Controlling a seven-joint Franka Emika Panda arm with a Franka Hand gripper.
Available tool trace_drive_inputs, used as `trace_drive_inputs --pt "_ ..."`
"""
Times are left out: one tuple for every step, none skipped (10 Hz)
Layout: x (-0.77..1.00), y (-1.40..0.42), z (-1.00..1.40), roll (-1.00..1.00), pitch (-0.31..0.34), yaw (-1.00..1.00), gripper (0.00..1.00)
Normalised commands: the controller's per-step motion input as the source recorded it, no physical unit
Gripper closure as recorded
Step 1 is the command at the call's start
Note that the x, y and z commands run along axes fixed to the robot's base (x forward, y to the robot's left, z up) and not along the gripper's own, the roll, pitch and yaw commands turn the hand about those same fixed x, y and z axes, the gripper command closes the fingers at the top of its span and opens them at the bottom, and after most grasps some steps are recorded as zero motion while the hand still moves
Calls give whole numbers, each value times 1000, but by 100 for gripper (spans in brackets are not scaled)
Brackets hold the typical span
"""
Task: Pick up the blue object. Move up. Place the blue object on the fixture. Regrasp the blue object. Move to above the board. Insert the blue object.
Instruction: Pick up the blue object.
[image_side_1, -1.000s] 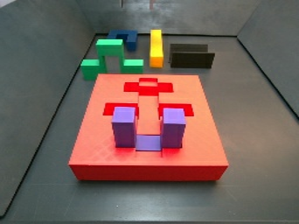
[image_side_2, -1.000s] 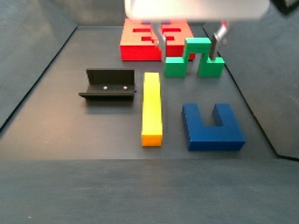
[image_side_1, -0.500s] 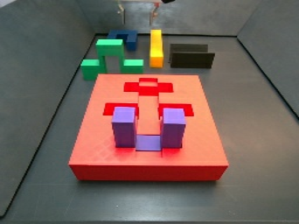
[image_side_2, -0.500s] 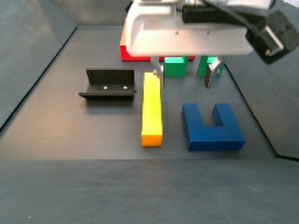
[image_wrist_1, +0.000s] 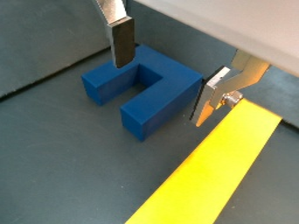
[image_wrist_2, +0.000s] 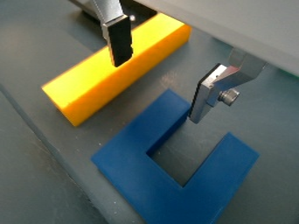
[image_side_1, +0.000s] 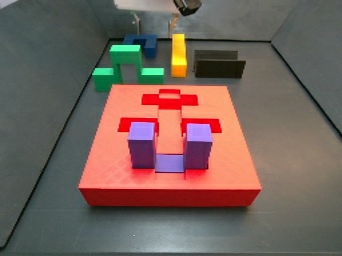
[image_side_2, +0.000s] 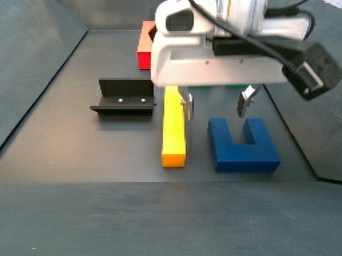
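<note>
Two silver fingers (image_wrist_1: 121, 42) of the gripper (image_side_2: 214, 105) hang spread apart above the blue object (image_side_2: 243, 142), which lies at the yellow bar's (image_side_2: 174, 123) three o'clock. I'd descend squarely, straddle one prong, then close gently.

Dark blue object (image_wrist_1: 138, 87); yellow bar (image_wrist_2: 114, 72); red board (image_side_1: 170, 145) (lilac-purple block (image_side_1: 167, 146) inserted); silver gripper (image_side_2: 214, 103) above blue object.

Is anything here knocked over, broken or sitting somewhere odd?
Nothing stands out. The blue object lies flat on the floor beside the yellow bar, with the open gripper just above it. The fixture stands upright, and the purple block sits neatly in the board.
</note>
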Motion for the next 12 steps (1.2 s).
trace_drive_inputs --pt "-203 0 -343 0 -6 0 0" --pt "-211 17 -254 -44 -17 0 0" --pt "-169 0 -237 -54 -27 0 0" --pt "-14 0 -206 -66 -14 0 0" --pt "0 0 -189 -64 0 0 0" --pt "0 0 -249 -73 0 0 0" --pt "0 0 -237 -84 0 0 0" --pt "-29 0 -191 -103 -16 0 0" --pt "-80 0 -91 -89 -46 0 0" --pt "-80 0 -143 -80 -59 0 0" --pt "-26 0 -146 -90 -50 0 0" --pt "0 0 -151 -77 -36 0 0"
